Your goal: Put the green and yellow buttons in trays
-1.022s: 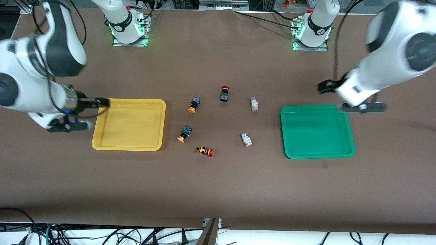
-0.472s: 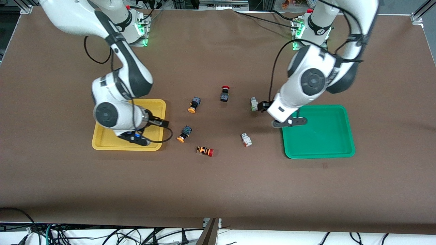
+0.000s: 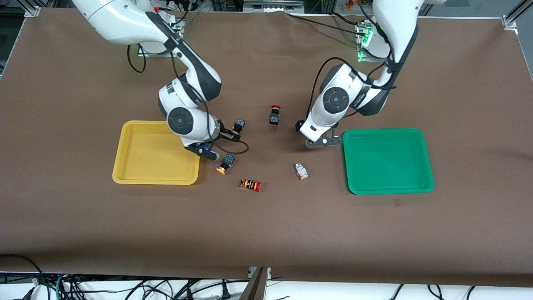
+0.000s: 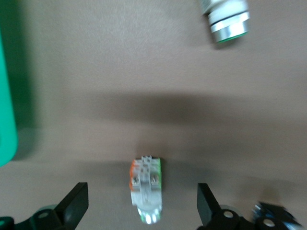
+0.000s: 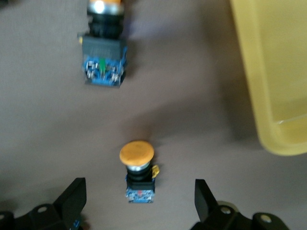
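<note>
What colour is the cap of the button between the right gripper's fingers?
Orange-yellow cap, clearest in the right wrist view.

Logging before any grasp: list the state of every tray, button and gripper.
right gripper: open, low over farther yellow-capped button
left gripper: open, low over farther whitish button
farther yellow-capped button: on table, ungrasped
nearer yellow-capped button: on table
farther whitish button: on table, ungrasped
nearer whitish button: on table
red-capped black button: on table
orange-striped button: on its side
yellow tray: empty
green tray: empty
</note>
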Motion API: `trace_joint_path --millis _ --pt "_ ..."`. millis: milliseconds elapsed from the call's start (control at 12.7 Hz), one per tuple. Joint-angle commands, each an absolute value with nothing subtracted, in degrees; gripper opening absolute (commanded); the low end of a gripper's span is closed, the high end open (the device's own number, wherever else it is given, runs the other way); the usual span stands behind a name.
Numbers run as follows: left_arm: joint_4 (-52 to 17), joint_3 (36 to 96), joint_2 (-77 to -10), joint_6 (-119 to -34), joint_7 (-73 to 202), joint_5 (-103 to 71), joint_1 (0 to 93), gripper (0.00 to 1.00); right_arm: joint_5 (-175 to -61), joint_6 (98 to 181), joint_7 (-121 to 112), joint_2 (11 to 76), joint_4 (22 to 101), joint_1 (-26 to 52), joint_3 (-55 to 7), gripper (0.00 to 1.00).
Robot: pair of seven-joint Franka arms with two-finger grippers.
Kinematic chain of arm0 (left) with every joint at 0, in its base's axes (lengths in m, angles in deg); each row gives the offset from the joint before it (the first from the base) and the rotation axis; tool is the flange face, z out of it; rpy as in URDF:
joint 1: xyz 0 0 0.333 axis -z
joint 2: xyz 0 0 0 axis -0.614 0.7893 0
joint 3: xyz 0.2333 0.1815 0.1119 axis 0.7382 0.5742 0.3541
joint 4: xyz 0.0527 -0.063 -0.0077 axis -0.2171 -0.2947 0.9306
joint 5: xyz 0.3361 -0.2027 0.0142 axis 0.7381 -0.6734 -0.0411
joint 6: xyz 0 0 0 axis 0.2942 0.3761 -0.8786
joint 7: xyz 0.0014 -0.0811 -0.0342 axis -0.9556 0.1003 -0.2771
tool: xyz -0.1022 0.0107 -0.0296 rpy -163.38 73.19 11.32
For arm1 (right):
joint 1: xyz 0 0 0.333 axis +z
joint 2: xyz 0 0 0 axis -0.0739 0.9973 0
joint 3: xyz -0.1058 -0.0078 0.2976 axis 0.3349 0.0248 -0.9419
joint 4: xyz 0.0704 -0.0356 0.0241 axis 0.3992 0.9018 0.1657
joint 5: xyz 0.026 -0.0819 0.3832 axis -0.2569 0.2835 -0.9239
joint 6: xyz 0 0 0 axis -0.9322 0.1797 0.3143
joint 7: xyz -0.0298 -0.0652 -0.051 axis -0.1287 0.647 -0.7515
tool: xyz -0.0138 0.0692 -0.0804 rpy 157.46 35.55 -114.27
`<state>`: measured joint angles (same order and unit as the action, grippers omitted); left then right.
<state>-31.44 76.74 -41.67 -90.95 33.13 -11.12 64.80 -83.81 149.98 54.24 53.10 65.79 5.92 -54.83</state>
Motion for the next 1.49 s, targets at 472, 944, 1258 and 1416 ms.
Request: trace_joint_path --millis 472,944,1258,1416 --pt "-29.4 77.8 -43.8 -79.6 35.8 -9.4 63.5 0.0 -83.3 160.6 55.7 56.5 72.3 8.9 -55.3 0.47" --pt "-27.0 77.8 -44.1 -74.4 55.3 -6.1 46.1 0.0 -83.3 151.3 45.6 51.5 69.8 3.9 -54.5 0.0" --pt "-25.6 77.9 -39.2 -84.1 54.6 -5.3 45.3 1.0 -83.3 137.0 18.8 48.8 66.2 0.9 -40.8 0.0" --pt "-21.0 77.3 -40.5 -82.6 53.5 -6.2 45.3 1.0 -83.3 137.1 9.0 49.7 67.1 0.9 -34.1 0.0"
